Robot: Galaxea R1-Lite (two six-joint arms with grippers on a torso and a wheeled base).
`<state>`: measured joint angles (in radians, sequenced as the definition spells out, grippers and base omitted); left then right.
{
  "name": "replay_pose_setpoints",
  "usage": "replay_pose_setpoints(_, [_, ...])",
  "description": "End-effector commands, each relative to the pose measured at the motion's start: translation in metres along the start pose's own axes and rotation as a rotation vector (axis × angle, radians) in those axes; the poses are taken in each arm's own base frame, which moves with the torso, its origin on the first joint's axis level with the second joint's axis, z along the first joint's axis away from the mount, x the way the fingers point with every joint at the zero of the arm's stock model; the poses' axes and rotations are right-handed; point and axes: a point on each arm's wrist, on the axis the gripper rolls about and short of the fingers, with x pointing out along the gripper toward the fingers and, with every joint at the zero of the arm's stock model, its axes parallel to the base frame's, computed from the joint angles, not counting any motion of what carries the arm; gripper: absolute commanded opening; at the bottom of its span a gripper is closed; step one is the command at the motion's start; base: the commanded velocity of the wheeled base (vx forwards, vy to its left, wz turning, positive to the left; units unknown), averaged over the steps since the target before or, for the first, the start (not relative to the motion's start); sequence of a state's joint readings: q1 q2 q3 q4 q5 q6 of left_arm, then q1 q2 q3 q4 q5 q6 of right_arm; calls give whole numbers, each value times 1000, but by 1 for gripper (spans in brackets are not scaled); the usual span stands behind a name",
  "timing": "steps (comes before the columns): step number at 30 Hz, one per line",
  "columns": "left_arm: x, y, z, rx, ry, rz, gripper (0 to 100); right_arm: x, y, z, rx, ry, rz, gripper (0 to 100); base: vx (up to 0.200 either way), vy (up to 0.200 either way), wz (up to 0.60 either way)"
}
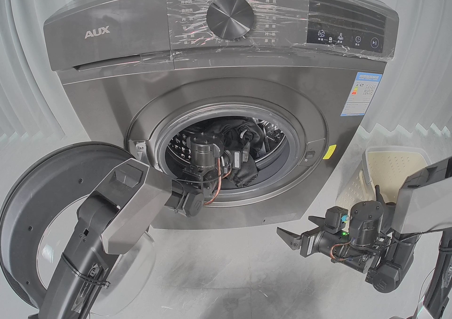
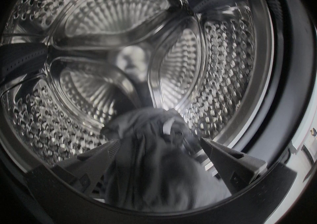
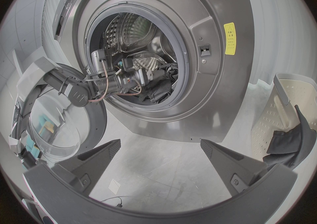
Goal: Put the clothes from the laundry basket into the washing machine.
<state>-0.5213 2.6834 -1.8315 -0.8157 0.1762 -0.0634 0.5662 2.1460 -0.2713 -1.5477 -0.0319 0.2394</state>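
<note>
The grey washing machine (image 1: pixel 226 75) stands with its round opening facing me. My left gripper (image 1: pixel 243 151) is inside the drum (image 2: pixel 132 52), open, its fingers (image 2: pixel 99 158) spread on either side of a dark garment (image 2: pixel 155 175) that lies at the drum's front. That garment (image 1: pixel 240 169) bunches at the opening's lower right. My right gripper (image 1: pixel 288 238) hangs open and empty above the floor, in front of the machine's lower right corner. The cream laundry basket (image 1: pixel 391 164) stands to the machine's right, with another dark garment (image 3: pixel 290 142) draped over its rim.
The machine's door (image 1: pixel 52 183) is swung wide open to the left, beside my left arm. Bare grey floor (image 3: pixel 158 162) stretches in front of the machine. White curtains (image 1: pixel 423 51) hang behind.
</note>
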Motion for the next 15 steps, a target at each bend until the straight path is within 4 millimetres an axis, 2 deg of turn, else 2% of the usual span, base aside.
replay_pose_setpoints(1, [-33,-13,-1,17,118,-86,100,0,0,0,-1,0,1,100,0,0,0])
replay_pose_setpoints(3, [-38,-13,-9,24,156,-97,100,0,1,0,-1,-1,4,100,0,0,0])
replay_pose_setpoints(7, [-38,-10,-14,28,166,-94,100,0,2,-1,-2,2,5,100,0,0,0])
replay_pose_setpoints(14, [-30,-5,-41,39,204,-97,100,1,2,-1,-2,1,7,100,0,0,0])
replay_pose_setpoints(15, [-29,-5,-44,41,207,-97,0,1,2,-1,-2,1,7,100,0,0,0])
